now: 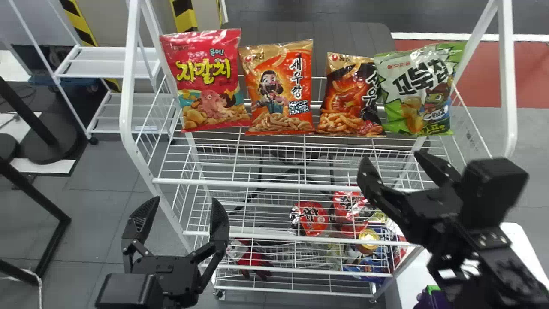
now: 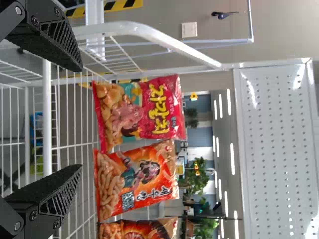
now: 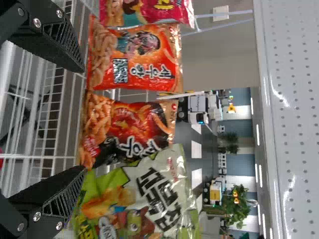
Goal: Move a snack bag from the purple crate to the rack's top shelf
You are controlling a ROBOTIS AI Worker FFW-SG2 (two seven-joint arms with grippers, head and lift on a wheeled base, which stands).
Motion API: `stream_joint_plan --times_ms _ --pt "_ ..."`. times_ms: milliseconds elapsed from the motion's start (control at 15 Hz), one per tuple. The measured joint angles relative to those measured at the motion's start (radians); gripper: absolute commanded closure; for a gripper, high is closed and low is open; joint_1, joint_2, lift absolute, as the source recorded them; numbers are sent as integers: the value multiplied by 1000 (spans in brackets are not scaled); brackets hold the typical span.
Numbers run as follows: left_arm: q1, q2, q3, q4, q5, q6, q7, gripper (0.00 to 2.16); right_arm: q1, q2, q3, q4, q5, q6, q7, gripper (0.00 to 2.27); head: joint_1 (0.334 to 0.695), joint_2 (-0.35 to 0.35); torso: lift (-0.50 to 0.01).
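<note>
The white wire rack [image 1: 131, 86] takes up the middle of the head view, with its top shelf [image 1: 274, 186] stretching between the side posts. A smaller white rack [image 1: 101, 77] stands behind it to the left. At the lower right is a white surface [image 1: 521, 240], partly hidden by the right arm.

Both pincers are wide open and hold nothing. The right pincer [image 1: 394, 159] is in front of the right part of the top shelf, pointing towards the rack; the left pincer [image 1: 185, 201] is lower, by the rack's left front post. In each wrist view, the fingers stand well apart, with snack bags beyond them.

Four snack bags stand in a row on the top shelf, fronts facing the robot. From left to right they are a pink-red bag [image 1: 210, 81], an orange bag [image 1: 279, 86] just beside it, a black-and-orange bag [image 1: 351, 96] and a green-and-white bag [image 1: 418, 92], which touches its black-and-orange neighbour and leans slightly.

Lower in the rack are blue packages [image 1: 373, 262] towards the right, two red packs [image 1: 312, 219] near each other, and a red glove-like thing [image 1: 255, 262] towards the left. Something purple [image 1: 424, 300], with green on it, pokes up at the bottom edge, beside the right arm.
</note>
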Motion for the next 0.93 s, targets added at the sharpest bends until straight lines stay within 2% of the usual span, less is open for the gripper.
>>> stream_joint_plan --times_ms 467,667,933 --pt "55 -4 8 -83 0 15 -15 137 264 -26 -31 36 -70 -504 -6 144 695 -3 0" --pt "86 -3 7 -97 -10 10 2 137 366 -32 -34 21 -95 -558 -30 144 695 -18 0" --pt "108 -2 6 -109 -21 0 15 137 404 -38 -46 8 -111 -559 -36 144 695 -28 0"
